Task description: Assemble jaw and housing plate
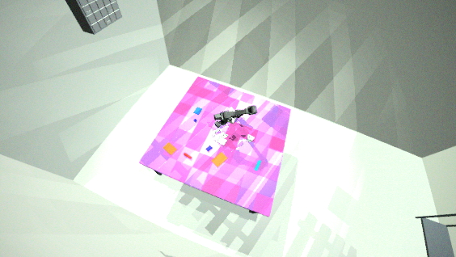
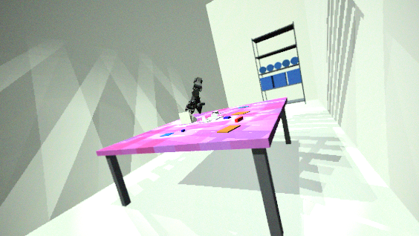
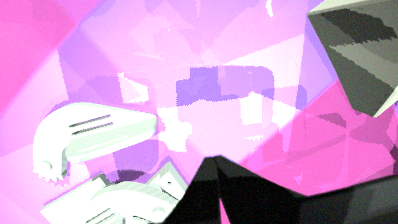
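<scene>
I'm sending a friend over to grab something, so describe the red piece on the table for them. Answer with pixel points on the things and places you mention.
Look for the table [image 1: 259, 202] [image 2: 186, 145] with the pink and purple patchwork top. Near one edge lie two flat orange pieces [image 1: 170, 149] [image 2: 229, 129]; between them, seen from above, is a small red bar [image 1: 187, 155] [image 2: 238, 119]. It's narrower than either orange piece and the only bright red block there.

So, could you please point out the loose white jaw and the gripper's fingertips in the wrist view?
Loose white jaw [image 3: 95, 131]: wrist view, middle of its curved body.
Gripper [image 3: 213, 164]: wrist view, where the closed fingertips meet.
</scene>
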Action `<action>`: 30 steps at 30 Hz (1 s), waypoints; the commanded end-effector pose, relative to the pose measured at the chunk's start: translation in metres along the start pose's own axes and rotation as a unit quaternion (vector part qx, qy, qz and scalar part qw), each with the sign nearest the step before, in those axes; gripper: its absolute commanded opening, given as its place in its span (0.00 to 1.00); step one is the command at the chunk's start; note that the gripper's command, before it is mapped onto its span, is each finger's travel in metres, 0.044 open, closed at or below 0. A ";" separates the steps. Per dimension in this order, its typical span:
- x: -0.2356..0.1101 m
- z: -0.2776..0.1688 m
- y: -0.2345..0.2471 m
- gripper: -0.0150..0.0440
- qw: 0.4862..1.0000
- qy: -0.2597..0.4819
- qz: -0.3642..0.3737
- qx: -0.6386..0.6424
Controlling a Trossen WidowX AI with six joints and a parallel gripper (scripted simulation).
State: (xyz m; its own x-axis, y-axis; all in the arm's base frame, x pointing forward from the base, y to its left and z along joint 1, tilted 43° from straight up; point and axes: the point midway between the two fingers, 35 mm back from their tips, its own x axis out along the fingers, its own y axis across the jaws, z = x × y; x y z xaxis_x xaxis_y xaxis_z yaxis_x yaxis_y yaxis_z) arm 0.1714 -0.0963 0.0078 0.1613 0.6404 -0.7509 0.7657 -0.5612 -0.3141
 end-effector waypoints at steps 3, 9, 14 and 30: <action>0.011 -0.001 0.000 0.25 1.000 0.003 -0.003 0.006; 0.021 -0.001 0.000 0.25 1.000 0.003 -0.002 0.008; 0.030 -0.001 0.000 0.25 1.000 0.003 -0.002 0.010; 0.056 -0.002 -0.002 0.25 1.000 0.004 -0.003 0.014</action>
State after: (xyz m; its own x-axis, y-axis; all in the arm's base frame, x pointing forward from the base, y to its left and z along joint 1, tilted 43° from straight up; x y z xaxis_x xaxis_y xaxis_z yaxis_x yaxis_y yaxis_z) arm 0.1812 -0.0636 -0.0281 0.1654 0.6385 -0.7517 0.7550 -0.5724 -0.3200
